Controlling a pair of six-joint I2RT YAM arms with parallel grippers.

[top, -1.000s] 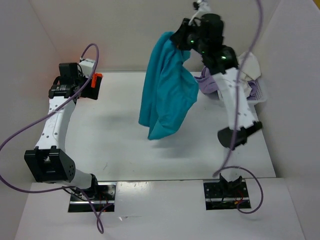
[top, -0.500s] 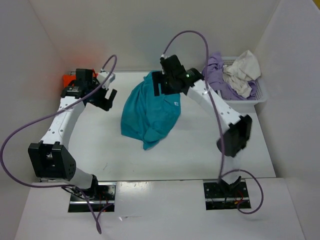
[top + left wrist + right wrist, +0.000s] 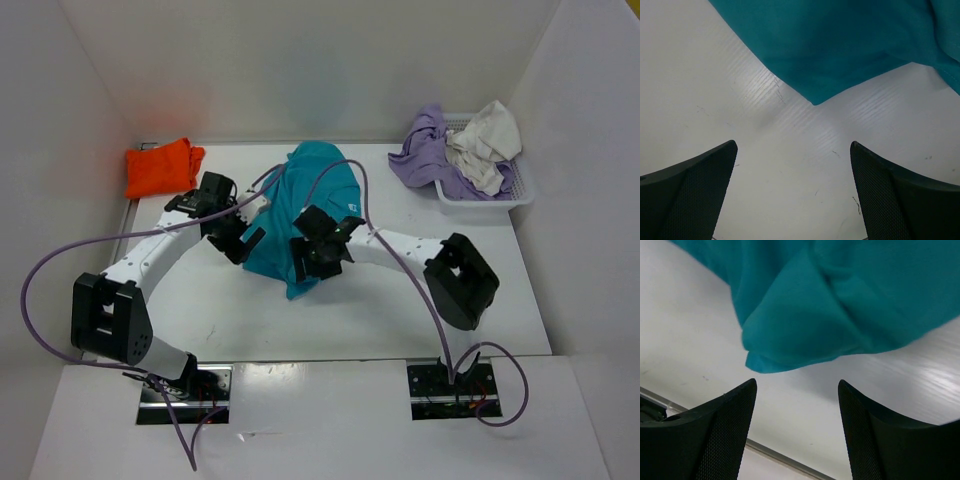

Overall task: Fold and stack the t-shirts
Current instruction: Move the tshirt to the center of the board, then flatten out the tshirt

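Observation:
The teal-blue t-shirt (image 3: 320, 185) lies crumpled at the table's centre. My left gripper (image 3: 240, 243) hovers open at its left near edge. In the left wrist view a pointed corner of the teal shirt (image 3: 840, 45) lies ahead of the left gripper (image 3: 792, 145), with only bare table between the fingers. My right gripper (image 3: 318, 262) stands open over the shirt's near end. In the right wrist view the bunched hem of the teal shirt (image 3: 840, 300) lies just beyond the right gripper (image 3: 797, 382). The orange t-shirt (image 3: 160, 168) lies folded at the back left.
A white mesh basket (image 3: 490, 200) at the back right holds the lavender t-shirt (image 3: 425, 155), draped over its left rim, and the off-white t-shirt (image 3: 485, 145). White walls close in the table on three sides.
The right gripper let go of the teal shirt, which dropped from hanging onto the table. Both arms swung down and toward the shirt's near edge; the left came from beside the orange shirt.

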